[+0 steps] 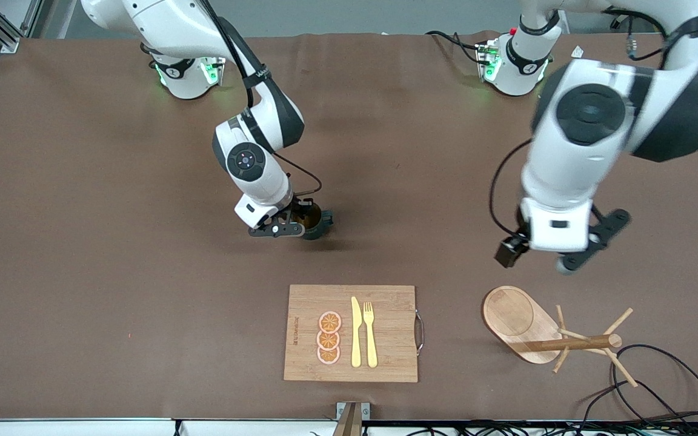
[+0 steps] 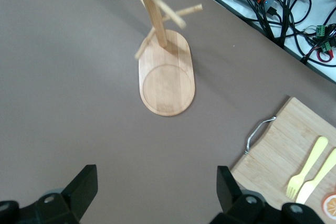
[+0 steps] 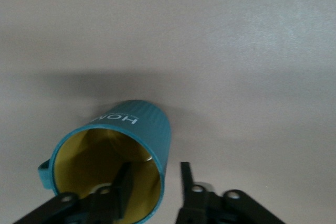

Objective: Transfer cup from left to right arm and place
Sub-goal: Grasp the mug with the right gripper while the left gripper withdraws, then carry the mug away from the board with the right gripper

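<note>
Cup (image 1: pixel 317 223) in dark teal with ribbed sides stands upright on the brown table (image 1: pixel 82 254), close to the middle of the front frame. Its yellow inside faces up and its loop handle points toward the left arm's end.

The right gripper (image 1: pixel 297 223) is down at the cup's rim. In the right wrist view one finger (image 3: pixel 124 182) is inside the cup and the other is just outside the wall. The pincer is narrow, and slim gaps show on both sides of the wall, so it does not look clamped.

The left gripper (image 2: pixel 155 195) hangs in the air over bare table, in the right part of the frame at the left arm's end. Its fingers are spread wide and hold nothing.

A wooden mug tree (image 1: pixel 525 324) stands in the lower part of the frame, just under the left gripper in the picture. A wooden board (image 1: pixel 385 303) with a metal handle lies at lower centre, nearer the front camera than the cup and well apart from it. On the board lie a yellow knife (image 1: pixel 355 333) and a yellow fork (image 1: pixel 370 333) side by side. Beside them three orange slices (image 1: pixel 328 338) sit in a row. Black cables (image 1: pixel 658 387) loop in the lower corner by the mug tree.
</note>
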Controlling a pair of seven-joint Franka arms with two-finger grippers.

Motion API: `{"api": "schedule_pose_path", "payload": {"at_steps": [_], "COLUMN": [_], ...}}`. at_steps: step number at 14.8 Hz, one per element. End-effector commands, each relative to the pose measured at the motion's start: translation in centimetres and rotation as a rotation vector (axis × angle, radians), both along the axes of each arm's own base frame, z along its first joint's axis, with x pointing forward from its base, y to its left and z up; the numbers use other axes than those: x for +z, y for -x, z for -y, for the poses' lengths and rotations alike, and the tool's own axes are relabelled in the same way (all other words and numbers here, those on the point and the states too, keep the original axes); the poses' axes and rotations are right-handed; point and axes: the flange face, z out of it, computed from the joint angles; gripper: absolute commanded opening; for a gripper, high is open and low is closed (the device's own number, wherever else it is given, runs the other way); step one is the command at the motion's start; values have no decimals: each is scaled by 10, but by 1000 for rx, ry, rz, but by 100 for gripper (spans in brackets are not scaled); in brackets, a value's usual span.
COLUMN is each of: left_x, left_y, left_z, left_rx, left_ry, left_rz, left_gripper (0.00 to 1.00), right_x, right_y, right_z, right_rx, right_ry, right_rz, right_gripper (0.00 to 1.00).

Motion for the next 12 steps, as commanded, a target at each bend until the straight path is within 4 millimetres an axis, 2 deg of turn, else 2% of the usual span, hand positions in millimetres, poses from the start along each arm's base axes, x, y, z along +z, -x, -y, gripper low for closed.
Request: {"api": "schedule_pose_path", "payload": {"at_steps": [1,3,5,6,9,12], "left_x": [27,37,39,48,59,72], "left_y": [-3,-6,-4,0,10,18], "left_z": [-44,-87,-112,-117,-132,-141], "left_rx": [-110,-196,-283,-311,-418,-558], "left_ry": [56,84,74,65,44,20], "left_rz": [-16,-43,-93,-96,-143,-162], "left_gripper": [100,100,100,100,100,100], "right_x": [1,12,29,42,79,74], "right_y": [0,-15,-47,-65,-123,-158], "right_z": [6,16,52,72,165,250], "right_rx": [-13,-32,-73,-35,121,318], "right_ry": [-12,-20,-18,-20,-38,30], "right_rz": [4,24,28,25,63,81], "right_gripper": [4,0,0,0,0,0]}}
